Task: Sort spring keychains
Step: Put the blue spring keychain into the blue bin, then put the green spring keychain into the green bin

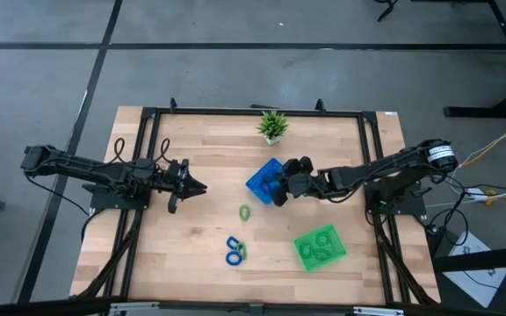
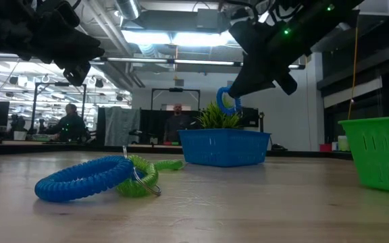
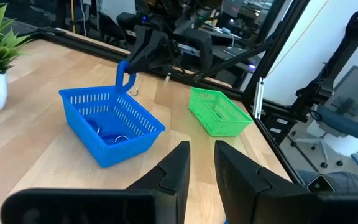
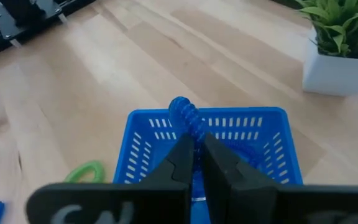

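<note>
My right gripper (image 4: 194, 148) hangs over the blue tray (image 1: 262, 178), shut on a blue spring keychain (image 4: 185, 117). In the blue tray lie more blue keychains (image 3: 107, 134). A light green keychain (image 1: 245, 212) lies loose on the table's middle. Nearer the front edge, blue keychains (image 1: 233, 250) lie tangled with a green one (image 2: 140, 182). The green tray (image 1: 321, 247) holds green keychains. My left gripper (image 3: 201, 163) waits at the table's left, a narrow gap between its fingers and nothing in it. My right gripper pinches one part of the blue keychain's coiled loop (image 4: 191, 132) between its two fingers. The fingers slant down from the table's right side. The rest of the loop (image 2: 226, 101) curls out past the fingertips, lifted clear above the blue tray.
A small potted plant (image 1: 272, 125) stands at the table's far edge, just behind the blue tray. Bare wood lies between my left gripper and the loose keychains. Black frame rails run along the table's edges. People show in the room beyond (image 2: 69, 121).
</note>
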`<state>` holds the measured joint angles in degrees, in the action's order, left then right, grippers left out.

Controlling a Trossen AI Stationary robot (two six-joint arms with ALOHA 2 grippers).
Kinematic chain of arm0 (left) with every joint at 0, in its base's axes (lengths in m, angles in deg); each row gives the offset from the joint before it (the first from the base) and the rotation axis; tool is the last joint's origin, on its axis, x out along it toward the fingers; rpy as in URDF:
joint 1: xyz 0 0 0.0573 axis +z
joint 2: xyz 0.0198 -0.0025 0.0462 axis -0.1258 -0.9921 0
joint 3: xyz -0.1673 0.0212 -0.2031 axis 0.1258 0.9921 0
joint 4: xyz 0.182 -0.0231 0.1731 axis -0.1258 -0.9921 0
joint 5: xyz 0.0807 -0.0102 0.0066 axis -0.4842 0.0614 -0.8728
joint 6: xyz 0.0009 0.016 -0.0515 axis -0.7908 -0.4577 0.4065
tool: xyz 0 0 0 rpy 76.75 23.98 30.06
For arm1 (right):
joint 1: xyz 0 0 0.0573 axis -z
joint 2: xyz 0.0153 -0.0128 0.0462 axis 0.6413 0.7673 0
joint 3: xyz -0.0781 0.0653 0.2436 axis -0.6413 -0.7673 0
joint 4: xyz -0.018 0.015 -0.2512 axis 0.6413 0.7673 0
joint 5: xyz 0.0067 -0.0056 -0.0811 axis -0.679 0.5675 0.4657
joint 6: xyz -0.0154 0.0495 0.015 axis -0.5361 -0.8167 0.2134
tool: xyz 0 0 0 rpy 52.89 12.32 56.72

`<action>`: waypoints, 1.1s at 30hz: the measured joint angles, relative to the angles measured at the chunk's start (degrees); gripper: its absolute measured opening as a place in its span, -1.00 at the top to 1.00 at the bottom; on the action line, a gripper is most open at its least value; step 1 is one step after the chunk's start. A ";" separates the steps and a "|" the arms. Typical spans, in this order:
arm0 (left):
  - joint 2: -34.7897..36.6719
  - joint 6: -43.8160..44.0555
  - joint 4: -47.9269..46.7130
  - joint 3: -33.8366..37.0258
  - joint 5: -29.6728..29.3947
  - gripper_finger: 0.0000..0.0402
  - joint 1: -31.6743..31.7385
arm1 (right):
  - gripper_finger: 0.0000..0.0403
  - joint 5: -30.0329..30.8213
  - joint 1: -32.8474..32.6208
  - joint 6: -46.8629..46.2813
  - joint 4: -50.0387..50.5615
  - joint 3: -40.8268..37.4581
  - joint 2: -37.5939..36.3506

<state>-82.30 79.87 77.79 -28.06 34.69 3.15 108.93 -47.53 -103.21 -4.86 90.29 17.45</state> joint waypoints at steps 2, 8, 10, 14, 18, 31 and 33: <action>0.00 -0.05 0.00 0.00 0.00 0.66 0.00 | 0.91 0.01 0.12 -0.09 -0.02 0.00 0.00; 0.00 -0.02 0.00 0.00 0.00 0.64 0.00 | 0.91 0.02 0.16 -2.97 1.32 0.00 0.00; -0.01 -0.04 0.00 0.00 0.00 0.64 0.00 | 0.88 0.02 0.14 -2.90 1.23 0.00 0.00; 0.00 -0.07 0.00 0.00 -0.28 0.66 0.00 | 0.76 1.73 0.14 -2.62 1.24 0.00 0.00; -0.01 -0.08 0.02 0.00 -3.70 0.65 0.01 | 0.56 2.01 0.14 -2.51 1.23 0.00 0.00; -0.01 -0.09 0.04 0.00 -4.59 0.65 0.00 | -0.04 -0.84 0.14 -5.74 1.18 0.00 0.00; 0.00 -0.09 0.09 0.00 -4.57 0.64 0.00 | -0.06 -1.71 0.14 -5.71 0.42 -0.01 0.00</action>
<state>-82.30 79.78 77.88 -28.06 30.12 3.15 107.22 -47.39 -108.92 -4.44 90.28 17.45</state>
